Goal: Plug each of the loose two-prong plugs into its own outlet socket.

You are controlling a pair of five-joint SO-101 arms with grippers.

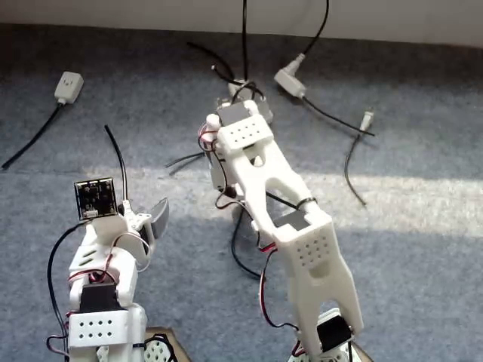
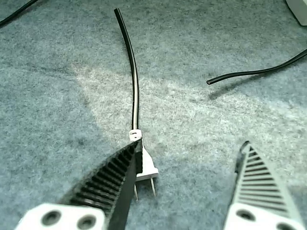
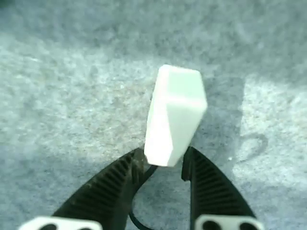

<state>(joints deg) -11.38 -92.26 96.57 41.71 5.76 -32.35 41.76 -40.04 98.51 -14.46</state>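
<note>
The left claw (image 2: 191, 144) stands wide open, low over the grey-covered desk (image 2: 57, 96) toward its near left corner. A white two-prong plug (image 2: 145, 166) lies flat just inside it. The plug is partly hidden by one ribbed finger (image 2: 115, 177), sits well apart from the other, and has its prongs turned toward the wrist. Its black cable (image 2: 135, 81) runs off toward the far edge and ends loose.

The right claw (image 3: 163, 154) is closed narrowly on the base of a white outlet socket (image 3: 175, 112), near the middle of the desk. Whether the socket is lifted off the surface I cannot tell.

Farther out, a second socket (image 1: 68, 87) lies by the far left corner. A third white socket body (image 1: 289, 81) lies near the middle of the far edge. A second small plug (image 1: 367, 118) lies toward the far right, apart from all the sockets.

The step in hand looks like the first pairing: one socket is gripped and the first plug is about to be picked up, with nothing plugged in yet. Next, the left claw probably needs to shift sideways until the plug body sits between both fingers. It should then close on the body, not on the prongs or the cable, and lift. The prongs must then be turned to face the held socket's slotted side, which these views do not reveal.
</note>
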